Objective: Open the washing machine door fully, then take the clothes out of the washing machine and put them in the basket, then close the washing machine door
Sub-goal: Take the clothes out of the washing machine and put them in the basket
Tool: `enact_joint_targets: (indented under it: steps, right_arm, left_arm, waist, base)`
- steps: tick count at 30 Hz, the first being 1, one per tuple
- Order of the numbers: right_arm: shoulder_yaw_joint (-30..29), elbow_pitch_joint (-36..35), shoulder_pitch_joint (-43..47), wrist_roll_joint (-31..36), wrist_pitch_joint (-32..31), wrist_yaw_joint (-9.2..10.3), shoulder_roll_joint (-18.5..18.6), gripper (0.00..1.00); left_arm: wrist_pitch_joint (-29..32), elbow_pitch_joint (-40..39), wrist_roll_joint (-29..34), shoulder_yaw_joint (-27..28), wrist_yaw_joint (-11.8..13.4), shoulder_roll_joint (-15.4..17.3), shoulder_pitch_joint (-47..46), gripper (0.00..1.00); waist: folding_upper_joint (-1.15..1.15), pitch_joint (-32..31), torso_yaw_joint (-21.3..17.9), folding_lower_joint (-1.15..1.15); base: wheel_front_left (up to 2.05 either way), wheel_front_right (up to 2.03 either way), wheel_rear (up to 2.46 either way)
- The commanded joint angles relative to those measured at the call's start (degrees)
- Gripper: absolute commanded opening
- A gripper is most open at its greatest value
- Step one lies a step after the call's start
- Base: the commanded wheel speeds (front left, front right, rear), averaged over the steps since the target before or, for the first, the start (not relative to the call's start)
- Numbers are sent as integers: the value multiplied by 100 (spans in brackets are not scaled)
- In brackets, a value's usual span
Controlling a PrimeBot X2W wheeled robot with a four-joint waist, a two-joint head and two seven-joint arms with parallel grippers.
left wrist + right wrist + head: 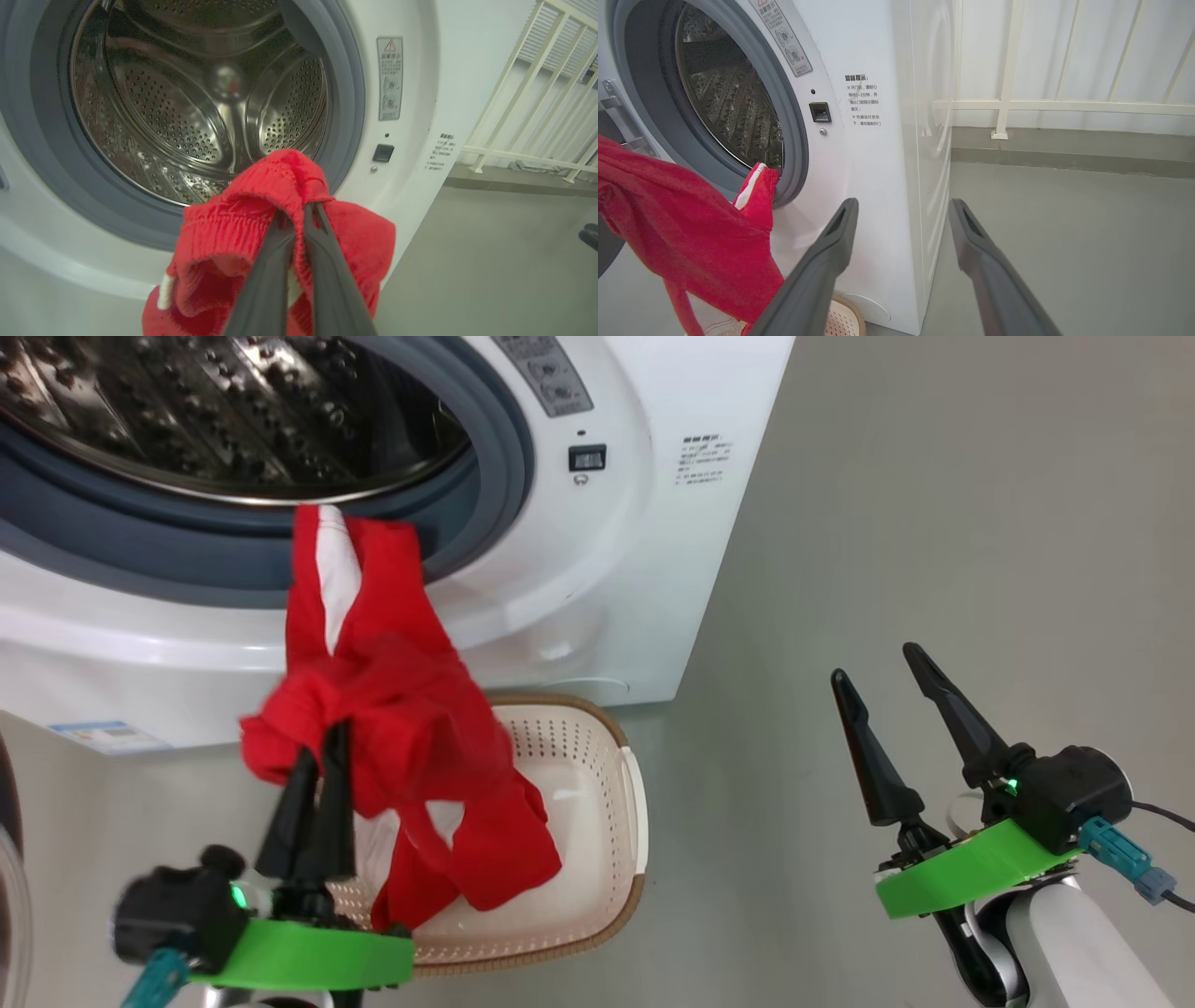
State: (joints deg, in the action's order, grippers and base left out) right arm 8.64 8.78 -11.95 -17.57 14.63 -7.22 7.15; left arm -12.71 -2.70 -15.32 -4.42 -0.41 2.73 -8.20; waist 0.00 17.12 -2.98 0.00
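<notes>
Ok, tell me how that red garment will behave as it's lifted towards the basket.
Probably floppy: the red garment sags in folds from the left pincer, which is shut on a bunch of it. Likely light, since one small pinch carries most of it. It may drag: its far end lies on the grey door seal.

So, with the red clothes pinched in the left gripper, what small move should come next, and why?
Probably draw the left gripper back from the washing machine, over the basket. It is shut on the clothes, but their upper end lies on the grey seal, so releasing now might leave them snagged there.
</notes>
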Motion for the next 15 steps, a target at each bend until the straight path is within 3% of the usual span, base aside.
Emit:
enact_joint_targets:
  steps: [1,15]
  right_arm:
    - [143,-163,-65,5,37,-26,10,100]
    - [257,-129,-410,-49,37,-26,-15,100]
  left_arm:
    - [-34,52,-74,123,47,30,-62,0]
    - [-205,3392,-866,-163,-108,16,-1459,0]
  waist:
    - [0,113,5,0]
    - [0,825,-236,0]
  base:
    - [0,0,0]
    - [0,0,0]
